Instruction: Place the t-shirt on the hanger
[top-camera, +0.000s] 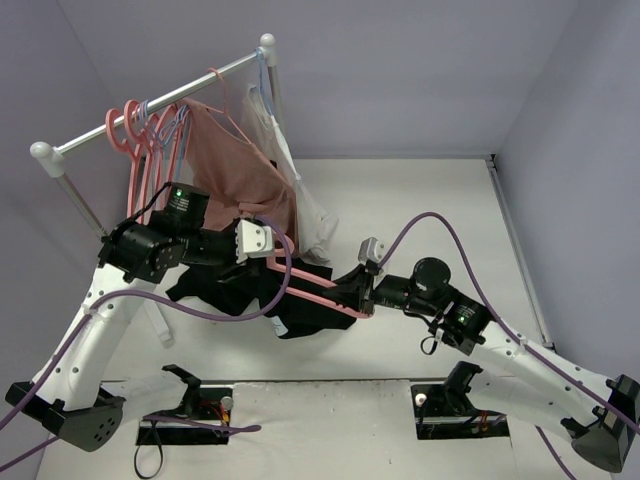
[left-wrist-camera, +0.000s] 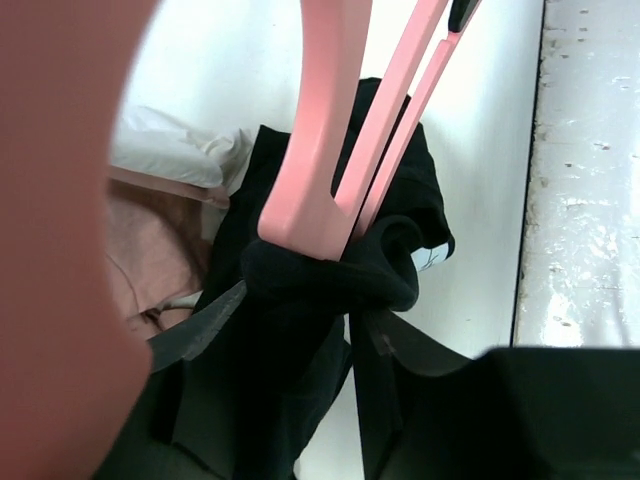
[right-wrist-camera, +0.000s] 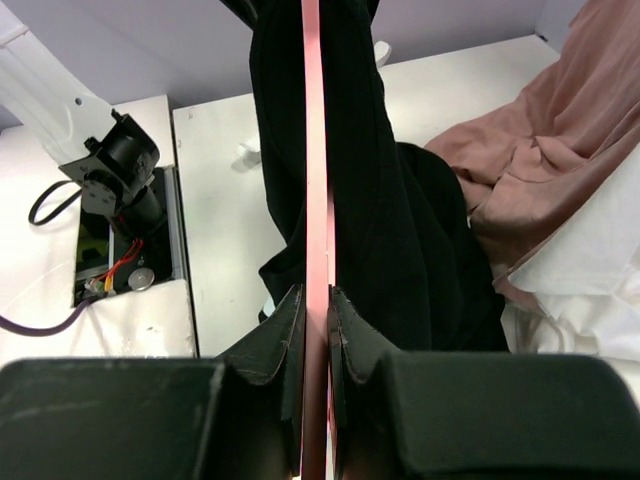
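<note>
While the right gripper (right-wrist-camera: 315, 335) clamps the thick pink plastic hanger (right-wrist-camera: 314, 150) by its bar, the left gripper (left-wrist-camera: 300, 335), jaws partway apart and its hold unclear, should pinch only the plain black fabric t-shirt (left-wrist-camera: 330, 275) bunched over the hanger's corner and draw it along.

Noted: pink plastic clothes hanger (top-camera: 315, 292) with thick bars, raised off the white worktop (top-camera: 440, 200) and tilted, running left to right over its near middle. One rounded end (left-wrist-camera: 300, 215) is pushed into the plain black soft-fabric t-shirt (top-camera: 300, 318), which is bunched tightly around it (left-wrist-camera: 310, 285). Black cloth is draped along both sides of the bar (right-wrist-camera: 400, 200). The remainder hangs loosely from the raised hanger, between the grippers.
</note>
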